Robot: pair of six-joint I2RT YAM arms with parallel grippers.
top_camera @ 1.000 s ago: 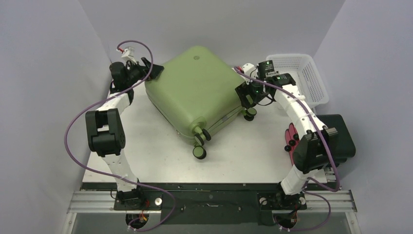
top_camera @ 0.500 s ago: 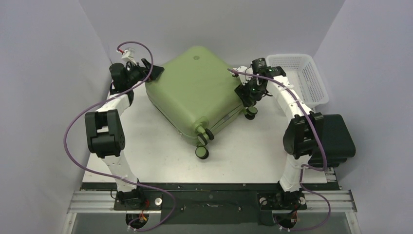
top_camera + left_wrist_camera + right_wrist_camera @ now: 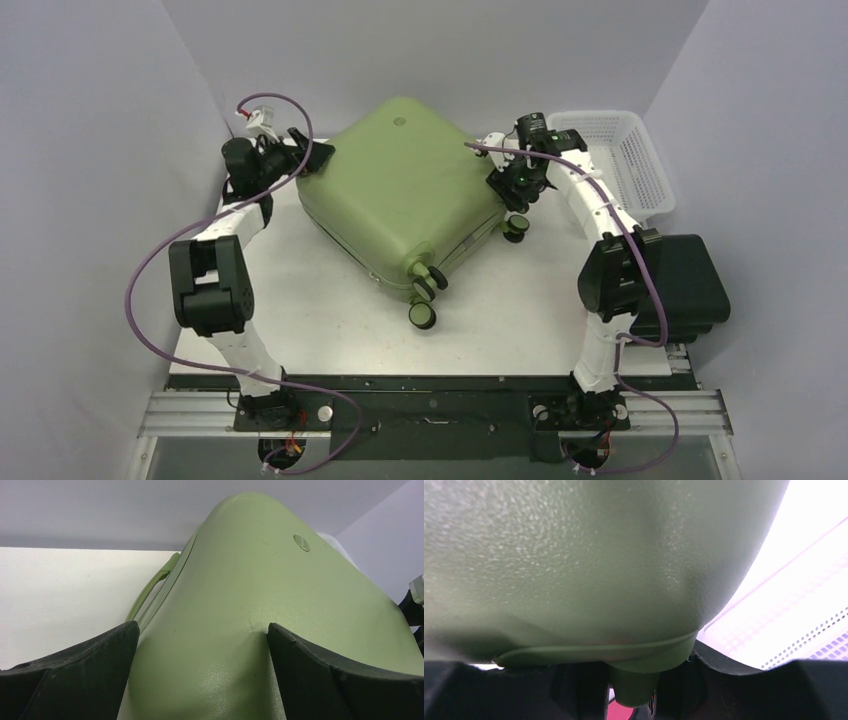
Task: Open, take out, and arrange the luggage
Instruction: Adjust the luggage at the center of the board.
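On desk [image 3: 310, 310]: luggage [image 3: 400, 195], closed.
Your left jaws: spread wide, straddling its corner.
Your right jaws: cannot tell.

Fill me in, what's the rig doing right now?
Both arms are at the green suitcase, lying closed on the table. The left gripper straddles its far-left corner, jaws wide open. The right gripper is up against the right corner by a wheel; its grip is unclear. A basket and black case sit to the right.
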